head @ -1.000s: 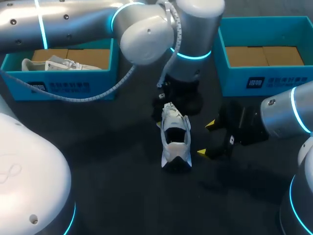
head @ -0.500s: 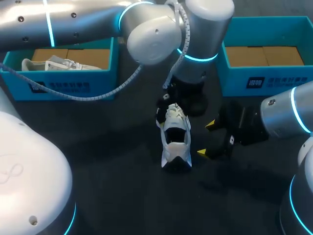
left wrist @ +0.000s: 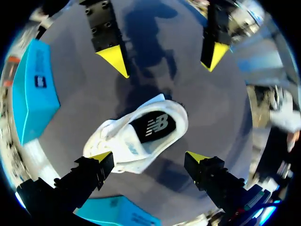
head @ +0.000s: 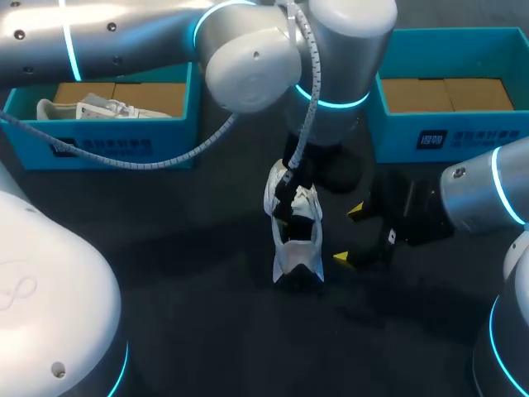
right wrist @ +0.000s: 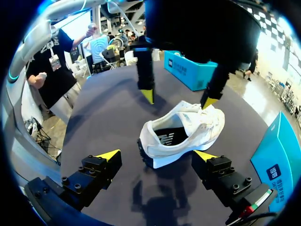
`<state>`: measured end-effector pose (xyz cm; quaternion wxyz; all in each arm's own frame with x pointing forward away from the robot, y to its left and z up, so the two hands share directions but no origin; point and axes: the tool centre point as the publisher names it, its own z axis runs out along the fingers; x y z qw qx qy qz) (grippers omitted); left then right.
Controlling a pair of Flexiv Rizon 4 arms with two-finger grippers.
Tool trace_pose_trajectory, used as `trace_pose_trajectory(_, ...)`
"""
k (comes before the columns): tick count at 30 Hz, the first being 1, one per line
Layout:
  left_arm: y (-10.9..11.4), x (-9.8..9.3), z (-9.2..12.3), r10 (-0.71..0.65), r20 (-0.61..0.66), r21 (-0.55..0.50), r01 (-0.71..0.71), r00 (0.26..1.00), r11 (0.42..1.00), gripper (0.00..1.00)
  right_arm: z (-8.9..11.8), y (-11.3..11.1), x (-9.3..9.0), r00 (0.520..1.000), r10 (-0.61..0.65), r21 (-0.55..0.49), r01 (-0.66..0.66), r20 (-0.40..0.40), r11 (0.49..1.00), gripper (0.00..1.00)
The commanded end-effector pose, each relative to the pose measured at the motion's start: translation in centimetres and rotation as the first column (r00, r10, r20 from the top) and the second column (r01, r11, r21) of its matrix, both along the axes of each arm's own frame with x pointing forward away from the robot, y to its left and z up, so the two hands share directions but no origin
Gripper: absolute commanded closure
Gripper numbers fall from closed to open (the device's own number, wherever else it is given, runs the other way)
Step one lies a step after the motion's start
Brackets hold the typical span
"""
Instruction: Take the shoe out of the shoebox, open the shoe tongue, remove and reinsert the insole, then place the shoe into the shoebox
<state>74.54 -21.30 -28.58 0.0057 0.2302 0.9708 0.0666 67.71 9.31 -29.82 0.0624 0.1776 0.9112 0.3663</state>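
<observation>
A white shoe (head: 297, 244) with a black insole stands on the dark table, heel toward me, its opening facing up. My left gripper (head: 289, 192) hangs over its laced front and hides the toe. In the left wrist view the shoe (left wrist: 141, 136) lies between the spread fingers of this gripper (left wrist: 149, 156), with one yellow tip (left wrist: 101, 155) against the laced front. My right gripper (head: 350, 235) stands open just right of the shoe, not touching. In its wrist view the shoe (right wrist: 181, 134) sits just ahead of the open right gripper (right wrist: 156, 154).
A teal shoebox (head: 124, 145) at the back left holds another white shoe (head: 83, 109). A second teal shoebox (head: 446, 136) at the back right shows only its brown floor. My left arm crosses the back of the table above the shoe.
My left gripper has come forward from behind the shoe onto its laced front. The shoe and the right arm have stayed put.
</observation>
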Motion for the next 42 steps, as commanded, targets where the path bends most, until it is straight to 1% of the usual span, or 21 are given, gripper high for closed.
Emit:
trace_pose_trajectory(1,1.3,-1.6,0.0,0.145,-0.003,-0.096,-0.144,0.989,0.985,0.0,0.0,0.1,-0.1,1.0,-0.002,-0.002,0.002,0.001,1.0,0.0)
trace_pose_trajectory(4,1.4,-2.5,-0.3,0.216,-0.022,-0.116,-0.217,0.976,0.969,0.0,0.0,0.1,-0.1,1.0,-0.002,-0.002,0.002,0.001,1.0,0.0)
trace_pose_trajectory(6,1.2,-3.3,-0.7,0.24,-0.029,-0.116,-0.242,0.97,0.963,0.0,0.0,0.1,-0.1,1.0,-0.002,-0.002,0.002,0.001,1.0,0.0)
trace_pose_trajectory(9,0.7,-4.4,-1.3,0.259,-0.034,-0.1,-0.261,0.965,0.96,0.0,0.0,0.1,-0.1,1.0,-0.002,-0.002,0.002,0.001,1.0,0.0)
trace_pose_trajectory(14,0.2,-5.6,-2.4,0.303,-0.037,-0.094,-0.305,0.952,0.948,0.0,0.0,0.1,-0.1,1.0,-0.002,-0.002,0.002,0.001,1.0,0.0)
trace_pose_trajectory(18,0.3,-6.1,-3.4,0.367,-0.051,-0.111,-0.37,0.929,0.922,0.0,0.0,0.1,-0.1,1.0,-0.002,-0.002,0.002,0.001,1.0,0.0)
trace_pose_trajectory(27,-0.4,-6.8,-5.2,0.412,-0.038,-0.115,-0.413,0.911,0.903,0.0,0.0,0.1,-0.1,1.0,-0.002,-0.002,0.002,0.001,1.0,0.0)
trace_pose_trajectory(28,-0.6,-7.0,-5.3,0.407,-0.034,-0.14,-0.407,0.913,0.903,0.0,0.0,0.1,-0.1,1.0,-0.002,-0.002,0.002,0.001,1.0,0.0)
trace_pose_trajectory(34,-0.8,-7.3,-6.8,0.453,-0.031,-0.161,-0.452,0.891,0.878,0.0,0.0,0.1,-0.1,1.0,-0.002,-0.002,0.002,0.001,1.0,0.0)
trace_pose_trajectory(38,-0.6,-7.7,-7.1,0.457,-0.012,-0.162,-0.453,0.889,0.877,0.0,0.0,0.1,-0.1,1.0,-0.002,-0.002,0.002,0.001,1.0,0.0)
trace_pose_trajectory(42,-0.6,-7.8,-7.7,0.443,0.001,-0.138,-0.439,0.896,0.888,0.0,0.0,0.1,-0.1,1.0,-0.002,-0.002,0.002,0.001,1.0,0.0)
